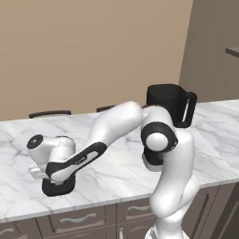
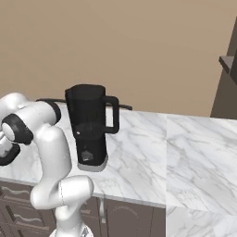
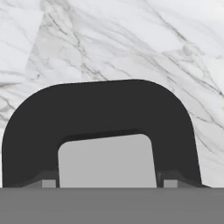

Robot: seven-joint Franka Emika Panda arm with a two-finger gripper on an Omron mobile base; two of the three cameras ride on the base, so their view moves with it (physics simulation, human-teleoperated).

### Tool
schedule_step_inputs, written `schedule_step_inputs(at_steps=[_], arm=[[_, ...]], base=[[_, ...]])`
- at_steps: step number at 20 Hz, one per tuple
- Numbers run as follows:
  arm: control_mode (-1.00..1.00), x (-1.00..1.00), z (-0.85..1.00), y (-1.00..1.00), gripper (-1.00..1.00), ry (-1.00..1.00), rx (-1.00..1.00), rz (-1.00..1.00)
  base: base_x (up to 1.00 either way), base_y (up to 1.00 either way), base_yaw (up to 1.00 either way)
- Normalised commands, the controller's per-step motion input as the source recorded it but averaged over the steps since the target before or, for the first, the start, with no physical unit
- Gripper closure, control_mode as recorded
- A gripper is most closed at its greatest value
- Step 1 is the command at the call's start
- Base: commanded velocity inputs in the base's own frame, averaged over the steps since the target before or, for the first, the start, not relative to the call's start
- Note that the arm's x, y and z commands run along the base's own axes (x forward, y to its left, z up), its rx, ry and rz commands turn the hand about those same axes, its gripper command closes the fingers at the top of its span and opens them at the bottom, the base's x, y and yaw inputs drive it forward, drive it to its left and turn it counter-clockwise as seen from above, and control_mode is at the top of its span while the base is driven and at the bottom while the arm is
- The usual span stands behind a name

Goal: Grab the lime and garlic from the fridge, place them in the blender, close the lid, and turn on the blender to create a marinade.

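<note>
Nearest, below the front edge: dark drawers (image 1: 77, 218) with curved metal handles, set under the marble desk (image 1: 116, 177). On the desk close to that front edge, towards its left end: lid (image 1: 58, 187) lying flat, black, with rounded corners, well apart from the jug it belongs to. Directly over the lid in the hand view: gripper (image 3: 109, 183), pointing down, fingertips (image 3: 49, 183) spread apart to either side of the light grey cap (image 3: 107, 159), a dark strip of lid showing between each tip and the cap; not clamped on anything. From the left base view, the gripper itself screened by the white arm (image 1: 112, 128), which bends low and leftward across the desk, so contact with the lid not confirmable there. Farther back and to the right: blender (image 2: 90, 125), upright on its black-and-white base, handle to the right, top of the jug uncovered; lower part masked by the arm's elbow in the left base view (image 1: 168, 100). At the rear edge of the desk: thin dark bars (image 1: 49, 113), nature not determinable. Behind: plain beige wall (image 1: 93, 46). Far right: dark cabinet (image 2: 227, 60).
</note>
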Motion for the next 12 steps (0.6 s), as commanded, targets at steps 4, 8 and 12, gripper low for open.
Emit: schedule_step_inputs(at_steps=[4,8,12], arm=[[-1.0,-0.09,0.98,-0.24,1.0,-0.22,0.0,-0.04],[-1.0,0.0,1.0,-0.36,1.0,-0.3,-0.02,-0.01],[-1.0,0.03,1.0,-0.47,1.0,-0.3,-0.02,0.0]], base=[[0.0,0.0,0.0],[0.0,0.0,0.0],[0.0,0.0,0.0]])
